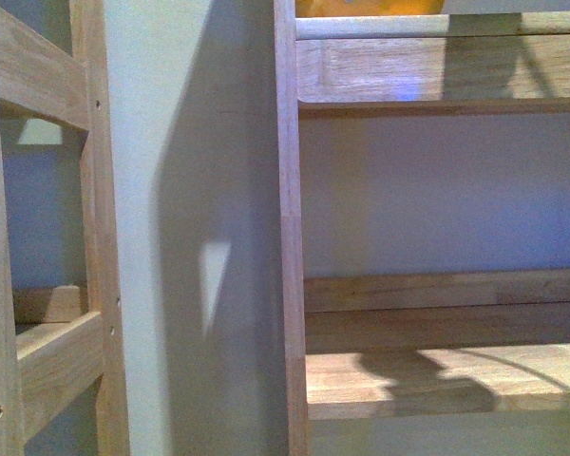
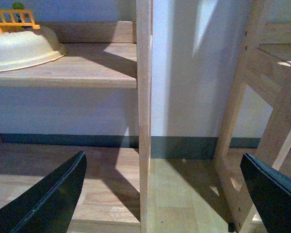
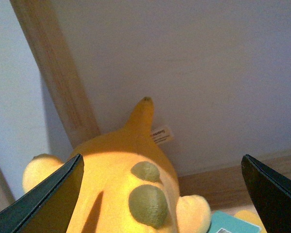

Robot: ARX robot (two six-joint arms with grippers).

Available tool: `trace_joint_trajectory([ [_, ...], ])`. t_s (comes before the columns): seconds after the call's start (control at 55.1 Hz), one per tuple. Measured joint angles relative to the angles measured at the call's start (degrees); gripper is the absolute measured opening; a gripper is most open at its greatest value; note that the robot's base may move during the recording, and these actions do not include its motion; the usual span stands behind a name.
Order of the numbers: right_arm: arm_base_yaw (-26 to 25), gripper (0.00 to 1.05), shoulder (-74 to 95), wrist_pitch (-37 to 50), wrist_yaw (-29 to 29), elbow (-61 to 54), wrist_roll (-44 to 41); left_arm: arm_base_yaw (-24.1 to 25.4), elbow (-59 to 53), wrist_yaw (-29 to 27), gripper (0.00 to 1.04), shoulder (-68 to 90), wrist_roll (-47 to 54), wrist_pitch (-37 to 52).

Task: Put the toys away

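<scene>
The orange-yellow plush toy lies on a wooden shelf against the wall in the right wrist view, with greenish-brown spots, a pointed tail and a white tag. My right gripper is open, its jaws spread wide around the plush without gripping it. In the front view only an orange sliver of the toy shows on the top shelf. My left gripper is open and empty, facing a shelf upright low near the floor. No eye of the plush shows.
A wooden shelf unit fills the right of the front view; a second wooden frame stands at the left, with wall between. A cream bowl and a yellow toy fence sit on a shelf. A teal card lies beside the plush.
</scene>
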Motion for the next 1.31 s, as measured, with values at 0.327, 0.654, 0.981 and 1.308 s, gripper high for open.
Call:
trace_joint_trajectory([
  [0.327,2.60,0.98,-16.15,14.38,13.57,-21.03,-12.48,0.00,0.00,0.00,0.98,0.00,0.00,0.00],
  [0.654,2.62,0.98,-43.78,26.56,13.70,-55.17,-23.37,0.00,0.00,0.00,0.98,0.00,0.00,0.00],
  [0.981,-7.80,0.98,-65.66,20.22,6.49,-78.71,-18.73,0.00,0.00,0.00,0.98,0.00,0.00,0.00],
  [1.308,-8.00,0.98,-83.80,13.97,8.87,-98.73,-9.64,0.00,0.00,0.00,0.98,0.00,0.00,0.00],
])
